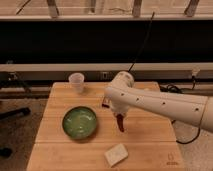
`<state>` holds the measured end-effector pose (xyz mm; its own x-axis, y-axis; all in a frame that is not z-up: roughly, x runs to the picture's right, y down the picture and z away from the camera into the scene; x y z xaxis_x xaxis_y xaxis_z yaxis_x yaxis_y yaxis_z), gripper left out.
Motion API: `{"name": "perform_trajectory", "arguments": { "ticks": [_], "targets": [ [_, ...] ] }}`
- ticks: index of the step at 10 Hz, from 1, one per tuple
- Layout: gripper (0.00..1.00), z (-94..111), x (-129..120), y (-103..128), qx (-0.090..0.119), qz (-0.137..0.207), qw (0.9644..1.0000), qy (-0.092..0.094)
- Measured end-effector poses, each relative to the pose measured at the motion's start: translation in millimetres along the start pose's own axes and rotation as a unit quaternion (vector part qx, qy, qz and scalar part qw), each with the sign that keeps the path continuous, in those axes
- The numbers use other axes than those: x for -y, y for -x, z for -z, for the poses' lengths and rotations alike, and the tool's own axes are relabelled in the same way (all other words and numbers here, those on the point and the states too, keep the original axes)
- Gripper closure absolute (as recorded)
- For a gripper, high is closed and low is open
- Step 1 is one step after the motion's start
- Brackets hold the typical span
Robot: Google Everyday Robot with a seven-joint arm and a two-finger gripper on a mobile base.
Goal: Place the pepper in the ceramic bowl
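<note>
1. The gripper (118, 116) is seen at the end of the white arm (160, 102), over the middle of the table (150, 145) and to the right of the bowl (80, 122).
2. The gripper is pinched on the top end of the pepper (120, 124), which hangs point down, clear of the table, as far as can be judged.
3. The bowl is seen empty, and the pepper is held near its right rim but not over it. A sideways carry to the left is judged to remain.
4. An early release is the main risk: the pepper would be dropped on the wood short of the rim.
5. Only the tip of the stalk end is held, so the pepper could be swung or slipped out if the arm is moved quickly.
6. If the carry is made too low, the rim could be struck by the hanging tip and the light bowl pushed away.
7. The cup (76, 82) at the far edge and the white block (116, 154) near the front edge are judged to be out of the path.
8. No brand or label can be read. A small mark (172, 161) at the table's near right corner is too small to make out.
</note>
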<state>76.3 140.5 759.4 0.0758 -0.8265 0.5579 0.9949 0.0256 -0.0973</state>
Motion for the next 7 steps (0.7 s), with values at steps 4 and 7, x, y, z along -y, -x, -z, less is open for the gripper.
{"name": "perform_trajectory", "arguments": {
  "ticks": [4, 7],
  "targets": [
    [1.0, 5.2, 40.1, -3.8, -0.003, 0.028, 0.9996, -0.003],
    [1.0, 5.3, 50.8, -7.4, -0.006, 0.042, 0.9991, -0.003]
  ]
}}
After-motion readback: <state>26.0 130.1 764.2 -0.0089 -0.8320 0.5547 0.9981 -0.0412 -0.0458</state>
